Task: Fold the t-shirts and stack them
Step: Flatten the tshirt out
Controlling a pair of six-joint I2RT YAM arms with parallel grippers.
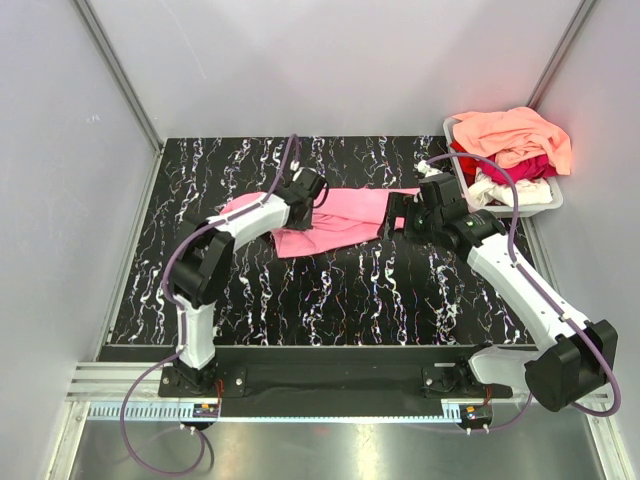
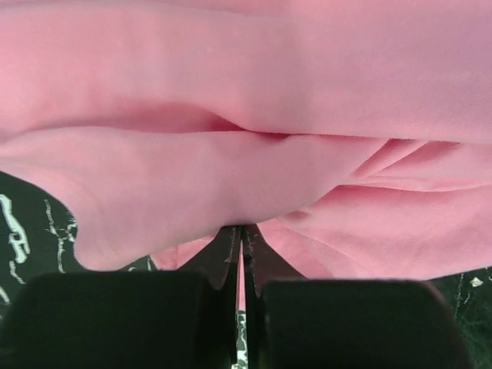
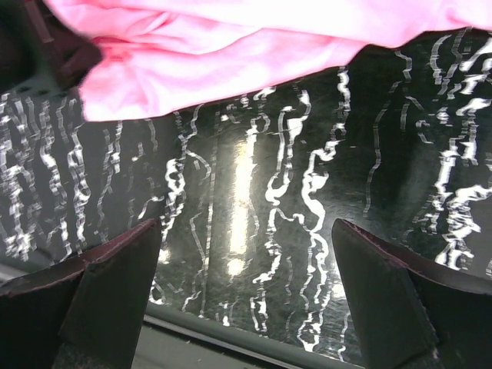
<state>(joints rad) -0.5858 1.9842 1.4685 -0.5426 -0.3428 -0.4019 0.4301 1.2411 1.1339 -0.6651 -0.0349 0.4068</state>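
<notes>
the black surface (image 1: 350, 290) has white squiggles. the pink t-shirt (image 1: 345, 218) lies crumpled in its middle. the left gripper (image 2: 242, 234) is closed tight on a fold of it. the right gripper (image 3: 246, 254) is wide open just beside the shirt's right end. in the far right corner a grey tub (image 1: 535, 210) holds an orange t-shirt (image 1: 515, 135) on top of a red t-shirt (image 1: 525, 165) and a white t-shirt (image 1: 500, 188). plain white walls (image 1: 350, 60) stand around.
</notes>
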